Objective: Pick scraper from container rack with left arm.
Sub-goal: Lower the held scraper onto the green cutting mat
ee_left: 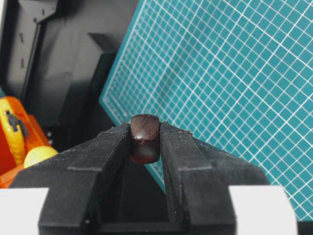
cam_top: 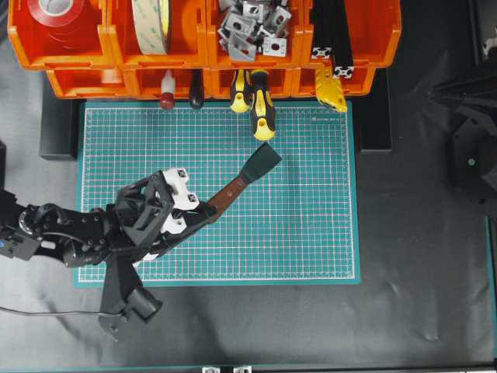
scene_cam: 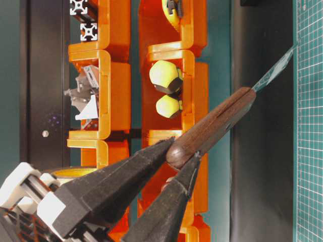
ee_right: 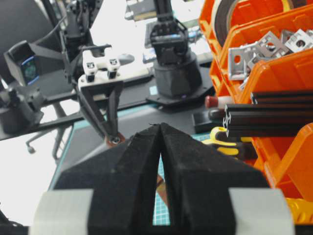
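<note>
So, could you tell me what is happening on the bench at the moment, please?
The left gripper is shut on the scraper, pinching the end of its wooden handle. The scraper is out of the container rack and held over the green cutting mat, blade pointing towards the rack. The right gripper is shut and holds nothing.

You have one scraper [cam_top: 247, 178] at mid-frame overhead, on one cutting mat [cam_top: 311, 233]. Along the top edge, count two yellow-and-black screwdrivers [cam_top: 256, 101], two rolls of tape [cam_top: 151, 23], one red-knobbed tool [cam_top: 166, 99] and two black slotted bars [cam_top: 332, 35]. Both arms show: the left arm [cam_top: 85, 233] lower left, the other arm [cam_top: 470, 132] far right.
</note>
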